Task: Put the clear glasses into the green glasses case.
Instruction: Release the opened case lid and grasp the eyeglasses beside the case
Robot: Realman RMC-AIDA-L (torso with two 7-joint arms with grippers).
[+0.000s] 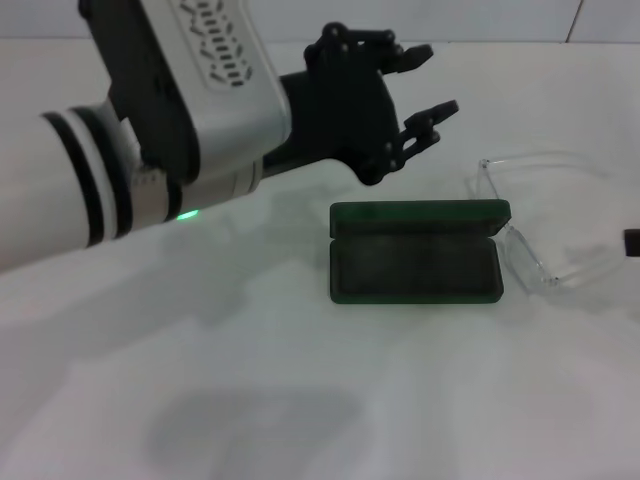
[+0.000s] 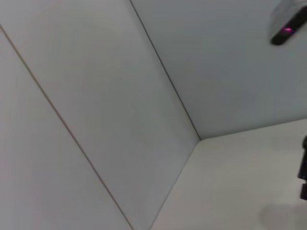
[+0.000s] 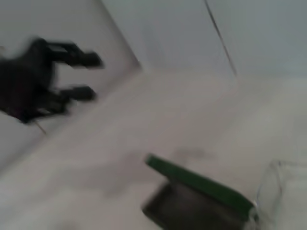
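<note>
Your green glasses case [image 1: 415,255] lies open on the table [image 1: 300,400], lid up (dark lining showing). The clear glasses [image 1: 535,215] sit touching its right end. Your left end effector [image 1: 425,85] hovers above and behind the case, fingers spread apart, holding nothing.

No text, label, brand or number can be read anywhere. The green glasses case [image 1: 415,252], lying open just below and beside the left tool [image 1: 428,82], shows no legible lettering.
</note>
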